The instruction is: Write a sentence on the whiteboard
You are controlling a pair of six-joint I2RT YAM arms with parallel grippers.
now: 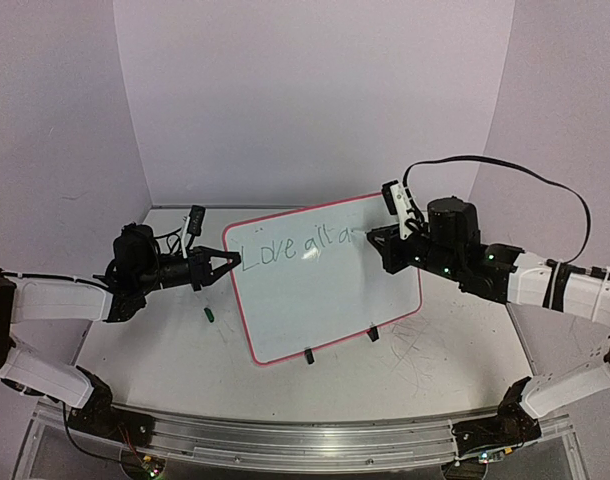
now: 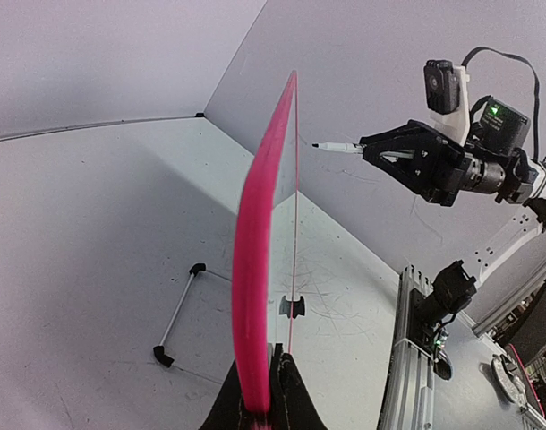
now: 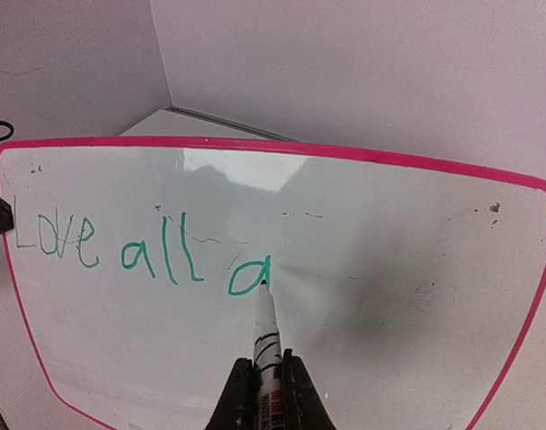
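The whiteboard stands raised over the middle of the desk, between the two arms, with its written face toward the right arm. In the left wrist view it appears almost edge-on, as a thin red-pink strip rising from the gripper.

The edge with the two black clips is the lower one and sits at the desk surface.

The left gripper is closed on the left rim of the whiteboard, one finger on each face.

The right gripper is closed narrowly around the barrel of a marker, which projects forward from between the fingers.

The sentence runs along the upper part of the board in thin green handwriting. The legible characters are "Love all a". The first two letters look paler than the others.

The marker tip touches the board at the right side of the last "a".

The remaining board surface to the right of the writing is bare apart from small dark specks.

A small dark green object lies on the desk beside the left edge of the board. Grey scribble marks cover the desk surface near the right arm.
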